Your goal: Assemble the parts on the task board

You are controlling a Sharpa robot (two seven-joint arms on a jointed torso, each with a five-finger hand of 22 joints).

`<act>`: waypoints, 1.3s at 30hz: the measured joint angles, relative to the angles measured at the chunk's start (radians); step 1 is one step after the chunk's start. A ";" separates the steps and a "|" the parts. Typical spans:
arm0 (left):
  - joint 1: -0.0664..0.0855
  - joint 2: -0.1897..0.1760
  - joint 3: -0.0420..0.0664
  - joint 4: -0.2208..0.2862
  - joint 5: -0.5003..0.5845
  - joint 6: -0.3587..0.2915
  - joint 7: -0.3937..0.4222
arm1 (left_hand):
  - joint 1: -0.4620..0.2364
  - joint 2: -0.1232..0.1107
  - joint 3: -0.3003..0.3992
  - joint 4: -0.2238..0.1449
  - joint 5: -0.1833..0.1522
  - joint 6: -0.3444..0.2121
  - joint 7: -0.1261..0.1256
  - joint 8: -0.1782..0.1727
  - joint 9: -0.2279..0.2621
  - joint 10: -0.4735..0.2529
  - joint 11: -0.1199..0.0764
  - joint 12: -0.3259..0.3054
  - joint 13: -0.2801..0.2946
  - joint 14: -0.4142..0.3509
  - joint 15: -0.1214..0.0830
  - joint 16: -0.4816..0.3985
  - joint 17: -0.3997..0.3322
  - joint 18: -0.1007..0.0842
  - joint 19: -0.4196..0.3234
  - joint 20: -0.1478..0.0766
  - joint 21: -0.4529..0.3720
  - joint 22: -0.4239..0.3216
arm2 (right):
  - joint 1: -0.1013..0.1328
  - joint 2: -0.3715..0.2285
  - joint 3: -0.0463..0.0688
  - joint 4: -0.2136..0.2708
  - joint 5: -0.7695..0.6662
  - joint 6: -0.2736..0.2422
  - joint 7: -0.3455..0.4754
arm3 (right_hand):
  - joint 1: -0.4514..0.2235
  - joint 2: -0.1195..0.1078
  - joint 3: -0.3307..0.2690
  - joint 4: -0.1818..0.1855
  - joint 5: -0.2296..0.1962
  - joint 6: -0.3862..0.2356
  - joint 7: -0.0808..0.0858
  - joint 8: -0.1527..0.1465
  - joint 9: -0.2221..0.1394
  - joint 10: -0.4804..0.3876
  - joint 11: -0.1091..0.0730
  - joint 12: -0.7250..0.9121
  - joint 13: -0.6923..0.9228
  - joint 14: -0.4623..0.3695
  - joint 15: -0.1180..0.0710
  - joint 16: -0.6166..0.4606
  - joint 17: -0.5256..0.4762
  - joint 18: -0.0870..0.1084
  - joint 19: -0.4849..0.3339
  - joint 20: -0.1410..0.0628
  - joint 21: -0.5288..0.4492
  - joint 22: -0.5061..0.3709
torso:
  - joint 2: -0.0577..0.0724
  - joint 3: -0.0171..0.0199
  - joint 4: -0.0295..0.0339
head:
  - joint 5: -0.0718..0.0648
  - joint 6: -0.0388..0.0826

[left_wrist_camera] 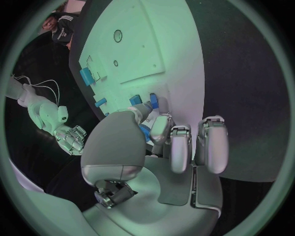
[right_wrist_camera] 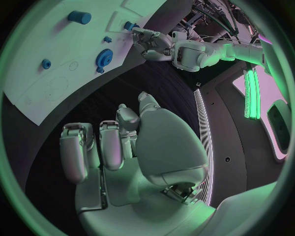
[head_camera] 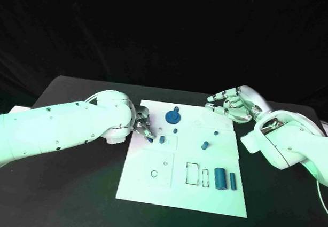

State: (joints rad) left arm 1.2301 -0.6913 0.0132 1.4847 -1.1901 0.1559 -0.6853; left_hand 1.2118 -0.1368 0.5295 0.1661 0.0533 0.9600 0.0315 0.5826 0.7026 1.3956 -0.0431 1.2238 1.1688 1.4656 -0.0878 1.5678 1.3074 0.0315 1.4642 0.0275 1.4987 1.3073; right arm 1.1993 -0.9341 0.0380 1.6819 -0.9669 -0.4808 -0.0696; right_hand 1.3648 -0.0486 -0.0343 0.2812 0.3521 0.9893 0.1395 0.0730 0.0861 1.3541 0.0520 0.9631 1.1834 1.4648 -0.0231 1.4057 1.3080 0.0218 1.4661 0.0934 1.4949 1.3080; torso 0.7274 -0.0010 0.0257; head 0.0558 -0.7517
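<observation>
Judging by the layout, assembly is early-to-mid stage; task board [head_camera: 146, 189] sits mid-table w/ most parts loose or just standing; blue gear [head_camera: 173, 116] sits at the far end of the board, prob. already on its spot; two small pegs [head_camera: 176, 130] and [head_camera: 205, 145] lie near the centre; two longer blue blocks [head_camera: 220, 178] and [head_camera: 233, 180] lie at the right side, just beside the empty rectangular outlines; round hole marks on the near-left part are unfilled; so several slots are left to fill, by my read.

Left hand [head_camera: 143, 125] is at the board's left edge, fingers curled down, pinching a small blue part [left_wrist_camera: 145, 133] btwn thumb and fingers, low over the board near a small peg; the left wrist view shows blue tucked in the grip.

Right hand [head_camera: 230, 105] hovers off the board's far-right corner, raised, fingers loosely curled w/ gaps, holding nothing; the right wrist view shows no part in it.
</observation>
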 measured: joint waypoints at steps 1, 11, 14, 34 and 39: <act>0.000 0.001 0.000 -0.001 0.000 0.000 -0.001 | -0.005 0.000 -0.003 0.003 0.000 0.003 -0.003 0.000 0.000 0.000 0.000 0.000 0.001 0.000 0.000 0.000 0.000 0.000 -0.001 -0.001 0.000 0.000 | 0.000 0.000 0.000 0.000 0.000 0.000 0.000 | 0.000 0.000 0.000 0.000 0.000 0.000 0.000 0.000 0.000 0.000 0.000 0.000 0.000 0.000 0.000 0.000 0.000 0.000 0.000 0.000 0.000 0.000 | 0.000 0.0000 0.0000 | 0.000 0.000; -0.002 0.007 -0.001 -0.005 -0.002 -0.007 -0.005 | -0.034 -0.006 -0.017 0.016 0.004 0.022 -0.014 0.005 0.006 0.004 -0.004 0.005 0.007 0.000 0.000 0.000 0.000 0.000 0.002 -0.005 0.007 0.000 | 0.000 -0.001 0.000 0.001 0.000 0.000 0.000 | 0.000 0.000 0.000 0.000 0.000 0.000 0.000 0.000 0.000 0.000 0.000 0.000 0.000 0.000 0.000 0.000 0.000 0.000 0.000 0.000 0.000 0.000 | 0.000 0.0001 -0.0003 | 0.000 0.000; -0.003 0.008 -0.002 -0.006 -0.003 -0.010 -0.006 | -0.049 -0.008 -0.024 0.024 0.004 0.023 -0.015 0.008 0.007 0.004 -0.004 0.008 0.010 0.004 -0.004 0.000 0.000 0.000 0.002 -0.005 0.007 0.000 | 0.000 -0.002 0.000 0.001 0.000 0.000 0.000 | 0.000 0.000 0.000 0.000 0.000 0.000 0.000 0.000 0.000 0.000 0.000 0.000 0.000 0.000 0.000 0.000 0.000 0.000 0.000 0.000 0.000 0.000 | 0.000 0.0002 -0.0005 | -0.001 0.000; -0.005 0.012 -0.003 -0.014 -0.007 -0.017 -0.008 | -0.117 -0.030 -0.075 0.075 0.004 0.039 -0.021 0.009 0.023 0.011 -0.011 0.011 0.018 0.000 -0.007 0.000 0.000 0.000 -0.001 -0.008 0.011 0.000 | 0.000 -0.004 0.000 0.003 0.000 0.000 0.000 | 0.000 0.000 0.000 0.000 0.000 0.000 0.000 0.000 0.000 0.000 0.000 0.000 -0.002 0.000 0.000 0.000 0.000 0.000 0.000 0.000 0.000 0.000 | 0.000 -0.0003 -0.0002 | -0.004 0.000; -0.006 0.013 -0.003 -0.017 -0.006 -0.017 -0.006 | -0.140 -0.039 -0.133 0.110 0.004 0.044 -0.019 0.014 0.032 0.011 -0.011 0.016 0.020 0.000 -0.007 0.000 0.000 0.000 0.002 -0.012 0.011 0.000 | 0.000 -0.005 0.000 0.003 0.001 -0.001 0.000 | -0.004 0.004 -0.003 0.003 0.000 0.000 0.000 0.000 0.000 0.000 0.000 0.000 -0.003 0.000 0.000 0.000 0.000 0.000 0.000 0.000 0.000 0.000 | 0.000 -0.0005 0.0000 | -0.004 0.000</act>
State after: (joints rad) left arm 1.2244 -0.6787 0.0101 1.4680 -1.1966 0.1391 -0.6917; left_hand 1.0718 -0.1753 0.3960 0.2760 0.0569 1.0044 0.0122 0.5963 0.7349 1.4062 -0.0538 1.2394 1.1890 1.4656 -0.0948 1.5678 1.3073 0.0314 1.4666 0.0156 1.5093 1.3073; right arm 1.1993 -0.9386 0.0380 1.6852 -0.9663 -0.4814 -0.0696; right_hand 1.3605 -0.0444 -0.0371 0.2841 0.3521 0.9893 0.1395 0.0730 0.0861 1.3542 0.0520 0.9631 1.1806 1.4648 -0.0231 1.4057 1.3077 0.0217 1.4661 0.0934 1.4949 1.3075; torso 0.7274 -0.0014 0.0257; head 0.0520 -0.7518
